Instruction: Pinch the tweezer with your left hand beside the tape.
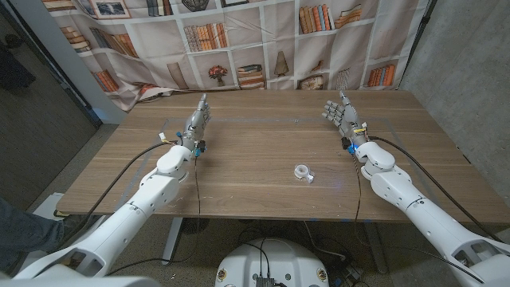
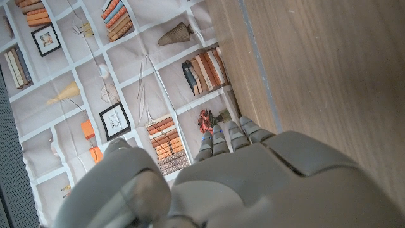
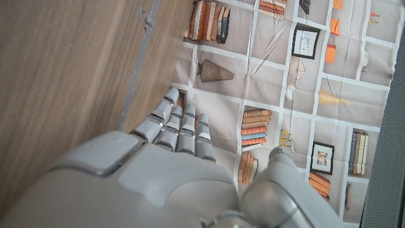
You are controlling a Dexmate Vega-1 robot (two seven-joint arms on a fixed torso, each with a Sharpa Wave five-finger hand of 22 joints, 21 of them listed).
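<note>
Your left hand stands over the far left part of the wooden counter, fingers stretched out toward the backdrop and holding nothing; it is released. The left wrist view confirms this: the back of the left hand shows with its fingers reaching straight past the counter edge toward the printed bookshelf curtain, nothing between them. Your right hand stands over the far right part of the counter, fingers likewise extended and spread, also released and holding nothing. The right wrist view shows the back of that hand, its fingers straight and apart from any object, with the counter surface beside them and the curtain beyond. The roll of tape, small and clear, lies on the counter nearer the front edge, right of centre, well apart from both hands and closer to your right arm than to your left arm. A small pale item lies just beside the tape on its near right side; it is too small to tell whether it is the tweezer. No containers are present on the counter. Dark cables run along both forearms.
</note>
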